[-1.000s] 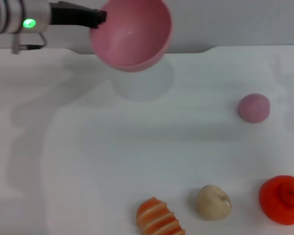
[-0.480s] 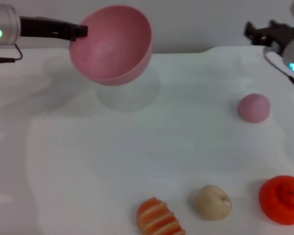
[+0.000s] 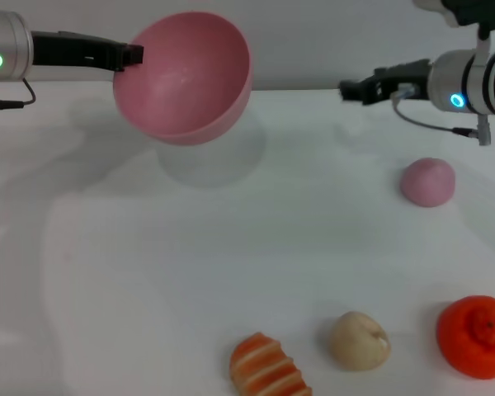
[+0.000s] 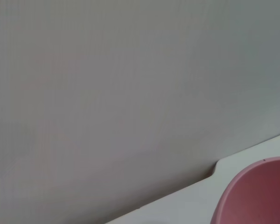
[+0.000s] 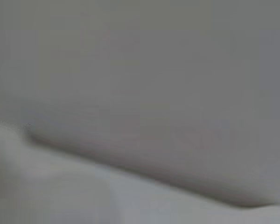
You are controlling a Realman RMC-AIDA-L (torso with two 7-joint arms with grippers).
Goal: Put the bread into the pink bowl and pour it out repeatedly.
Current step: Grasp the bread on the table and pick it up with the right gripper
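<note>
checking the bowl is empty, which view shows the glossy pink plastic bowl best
The head view. There the glossy pink plastic bowl shows whole, held above the white table by the left gripper at its rim, tipped so its inside shows with nothing in it. The left wrist view catches only an edge of it; the right wrist view shows none.

No legible text, labels, brands or nos. anywhere in view.

The left gripper (image 3: 132, 54) is raised at the far left, closed on a rim. The right gripper (image 3: 351, 88) reaches inward from the far right.
</note>
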